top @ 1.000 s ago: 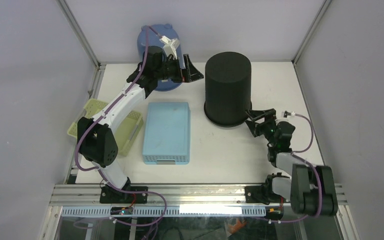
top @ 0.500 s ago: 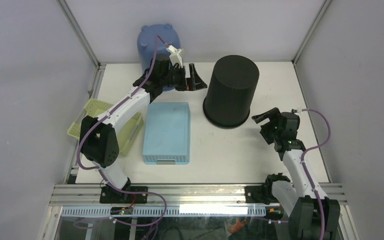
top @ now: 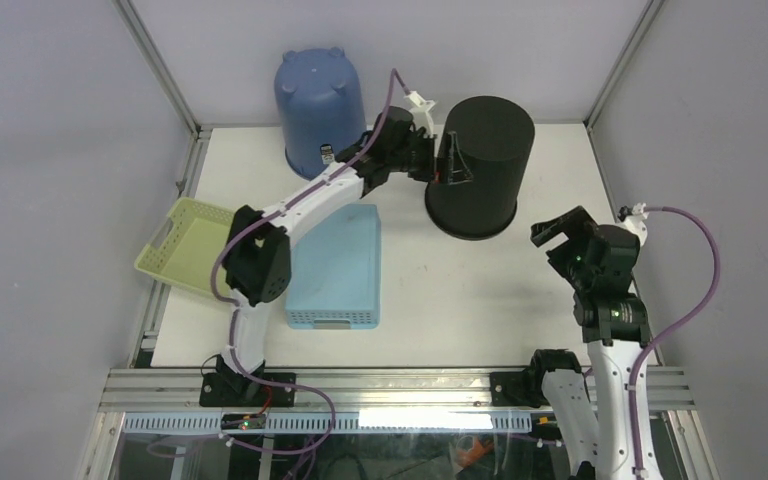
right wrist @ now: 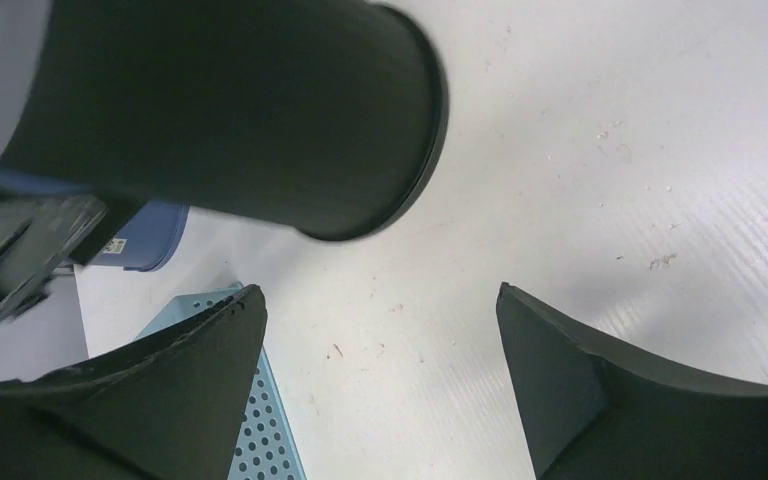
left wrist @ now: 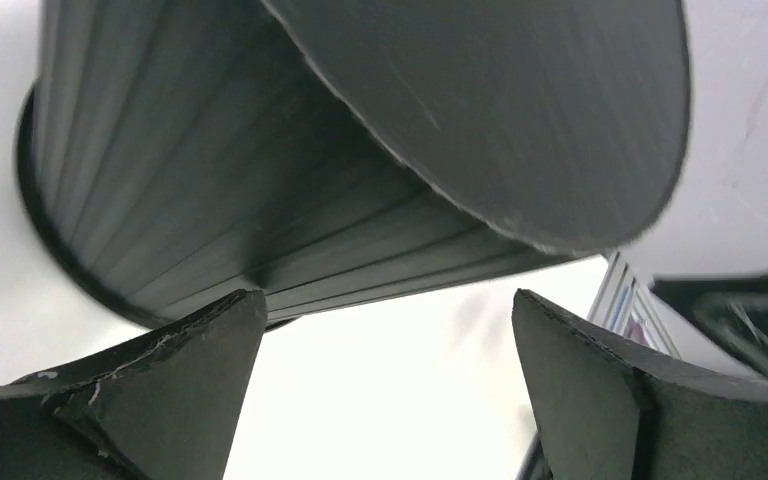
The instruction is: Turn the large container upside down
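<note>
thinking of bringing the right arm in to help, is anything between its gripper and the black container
Nothing visible. Only bare table lies between the open right gripper and the black container. The blue crate sits off to the left, and the left gripper is at the container's left side.

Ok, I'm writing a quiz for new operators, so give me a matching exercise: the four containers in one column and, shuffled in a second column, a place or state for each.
Things:
1. black container
2. dark blue bucket
3. light blue crate
4. yellow-green basket

Places or states:
A. open side up at the left edge of the table
B. beside the open left gripper
C. bottom up at the far left corner
D. lying flat, left of the table's middle

Pairs: 1-B, 2-C, 3-D, 4-A
</note>
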### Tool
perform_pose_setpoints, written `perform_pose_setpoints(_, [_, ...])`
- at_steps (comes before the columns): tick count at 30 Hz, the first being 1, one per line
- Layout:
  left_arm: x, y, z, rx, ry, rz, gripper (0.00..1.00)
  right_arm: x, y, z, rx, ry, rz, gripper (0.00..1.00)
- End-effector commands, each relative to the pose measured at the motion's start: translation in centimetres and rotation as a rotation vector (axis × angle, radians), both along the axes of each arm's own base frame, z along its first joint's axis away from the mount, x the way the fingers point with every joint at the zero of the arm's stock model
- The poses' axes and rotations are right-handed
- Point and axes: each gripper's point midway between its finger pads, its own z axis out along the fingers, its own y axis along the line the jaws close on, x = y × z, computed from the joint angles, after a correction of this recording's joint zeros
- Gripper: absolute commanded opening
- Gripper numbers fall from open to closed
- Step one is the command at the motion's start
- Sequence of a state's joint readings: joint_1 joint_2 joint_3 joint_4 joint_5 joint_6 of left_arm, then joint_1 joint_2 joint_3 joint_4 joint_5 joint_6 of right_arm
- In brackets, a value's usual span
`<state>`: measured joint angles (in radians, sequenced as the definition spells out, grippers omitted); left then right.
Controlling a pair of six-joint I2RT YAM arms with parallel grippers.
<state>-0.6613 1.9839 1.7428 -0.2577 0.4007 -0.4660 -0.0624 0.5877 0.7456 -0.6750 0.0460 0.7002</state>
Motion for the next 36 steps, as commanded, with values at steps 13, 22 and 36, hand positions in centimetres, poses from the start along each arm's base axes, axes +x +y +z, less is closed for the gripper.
perform_pose_setpoints(13, [-2.4, -13.3, 3.1, -0.25, -0.058, -0.347, 0.99, -1.9, -1.1, 5.3, -0.158, -0.039, 0.036, 0.89])
perform_pose_setpoints(22, [-4.8, 1.3, 10.0, -0.016, -0.253, -0.083, 0.99, 0.9, 5.2, 2.8, 0.02, -0.019, 0.362, 0.87])
perform_pose_setpoints(36, [-7.1, 27.1, -3.5, 0.412, 0.19, 0.677, 0.99, 4.4, 20.6, 0.3, -0.092, 0.05, 0.632, 0.9])
